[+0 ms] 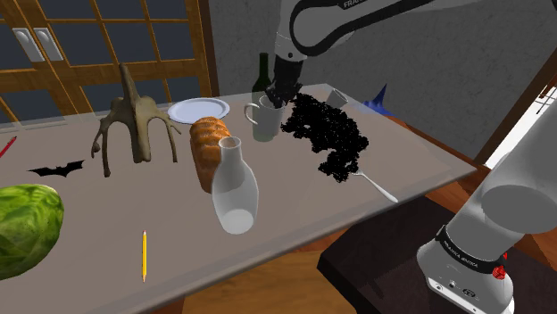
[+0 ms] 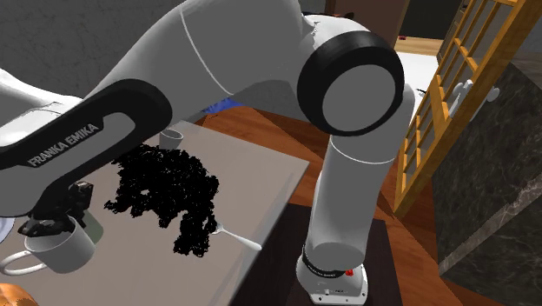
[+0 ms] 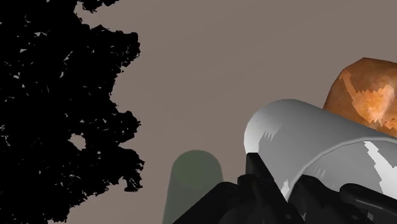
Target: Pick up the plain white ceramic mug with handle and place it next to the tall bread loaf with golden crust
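Directly beneath the gripper, the white mug stands, rim clamped between the narrowed jaws.

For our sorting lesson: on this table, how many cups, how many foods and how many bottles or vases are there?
Cups: 2 (white mug, grey cup)
Foods: 2 (bread loaf, cabbage)
Bottles or vases: 2 (dark bottle, white vase)
Total: 6
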Motion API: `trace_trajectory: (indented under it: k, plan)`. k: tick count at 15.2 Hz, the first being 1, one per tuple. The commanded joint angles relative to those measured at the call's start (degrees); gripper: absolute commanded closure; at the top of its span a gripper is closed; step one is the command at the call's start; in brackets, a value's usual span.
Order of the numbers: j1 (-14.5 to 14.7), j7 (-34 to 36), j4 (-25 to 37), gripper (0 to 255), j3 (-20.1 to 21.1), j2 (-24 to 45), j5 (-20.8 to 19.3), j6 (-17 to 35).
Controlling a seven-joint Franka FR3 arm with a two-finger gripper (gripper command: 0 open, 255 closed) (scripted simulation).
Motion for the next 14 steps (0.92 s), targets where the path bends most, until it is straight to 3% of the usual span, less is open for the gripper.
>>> trace_trajectory:
  k: [1,14]
  plan:
    - [0.02,0.19,-1.04,255,0.03,0.6,-0.24,1.66]
    - [0.16,1.71,-6.68,255,0.04,4.77,-2.2,11.25]
